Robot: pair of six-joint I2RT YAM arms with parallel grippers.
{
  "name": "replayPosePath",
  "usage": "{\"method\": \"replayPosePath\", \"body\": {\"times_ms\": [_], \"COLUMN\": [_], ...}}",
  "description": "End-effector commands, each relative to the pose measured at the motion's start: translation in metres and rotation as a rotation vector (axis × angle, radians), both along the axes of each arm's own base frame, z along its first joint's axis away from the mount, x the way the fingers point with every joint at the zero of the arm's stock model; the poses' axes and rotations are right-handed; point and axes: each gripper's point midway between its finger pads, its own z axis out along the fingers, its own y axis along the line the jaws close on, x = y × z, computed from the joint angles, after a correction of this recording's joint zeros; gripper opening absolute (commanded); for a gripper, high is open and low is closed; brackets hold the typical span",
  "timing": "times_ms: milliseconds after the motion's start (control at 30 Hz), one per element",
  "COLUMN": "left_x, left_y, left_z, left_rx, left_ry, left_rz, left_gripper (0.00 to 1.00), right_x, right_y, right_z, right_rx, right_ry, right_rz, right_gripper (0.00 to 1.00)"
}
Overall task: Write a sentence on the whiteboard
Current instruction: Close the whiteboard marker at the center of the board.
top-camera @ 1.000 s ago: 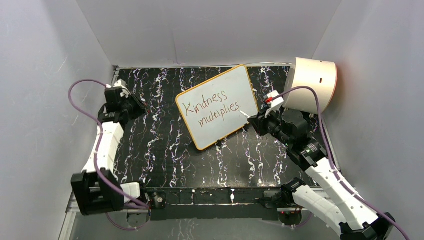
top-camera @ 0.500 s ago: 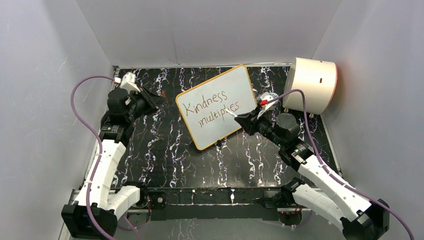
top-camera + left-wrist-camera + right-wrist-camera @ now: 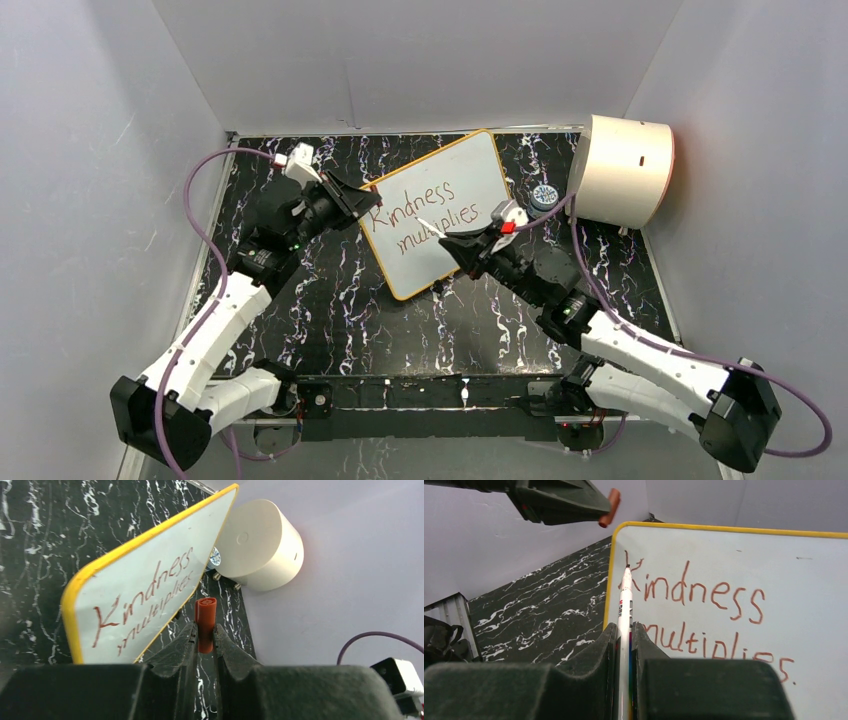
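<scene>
The whiteboard [image 3: 470,165] lies tilted on the mat, with an orange-yellow rim. The sentence [image 3: 425,215] "Kindness multiplies" is on it in dark red, in two slanted lines. My right gripper [image 3: 452,243] is shut on a white marker [image 3: 625,600], its tip over the board near the "K"; I cannot tell whether it touches. My left gripper [image 3: 368,198] hovers at the board's left corner, shut on a red marker cap [image 3: 205,615]. The cap also shows in the right wrist view [image 3: 607,507], above the board [image 3: 774,560]. The lettering shows in both wrist views [image 3: 145,600] [image 3: 699,592].
A cream half-cylinder drum [image 3: 622,170] stands at the back right, also in the left wrist view [image 3: 260,545]. A small round blue-and-white object [image 3: 544,196] lies between it and the board. The black marbled mat [image 3: 330,300] is walled by grey panels.
My left arm swung right from the mat's left edge to the board's left corner. My right gripper carried the marker left, from the board's right edge to over the lettering.
</scene>
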Motion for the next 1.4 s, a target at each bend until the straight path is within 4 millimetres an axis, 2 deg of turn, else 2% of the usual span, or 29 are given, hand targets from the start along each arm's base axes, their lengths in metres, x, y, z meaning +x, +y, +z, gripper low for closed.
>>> {"method": "replayPosePath", "body": {"times_ms": [0, 267, 667, 833, 1367], "left_x": [0.008, 0.008, 0.008, 0.004, 0.002], "left_y": [-0.011, -0.018, -0.031, -0.043, -0.050], "left_z": [0.024, 0.016, 0.013, 0.010, 0.008], "left_rx": [-0.086, -0.144, -0.186, -0.190, -0.192], "left_ry": [-0.037, 0.005, 0.038, 0.060, 0.060], "left_rz": [0.070, 0.142, 0.108, 0.051, 0.019], "left_gripper": [0.00, 0.00, 0.00, 0.00, 0.00], "right_x": [-0.001, -0.001, 0.006, 0.006, 0.012], "right_y": [0.008, 0.019, 0.028, 0.031, 0.033], "right_z": [0.040, 0.037, 0.033, 0.032, 0.023], "right_rx": [0.119, 0.133, 0.135, 0.136, 0.115], "right_ry": [-0.143, -0.159, -0.165, -0.164, -0.146], "right_rz": [-0.047, -0.074, -0.090, -0.085, -0.110], "right_gripper": [0.00, 0.00, 0.00, 0.00, 0.00]}}
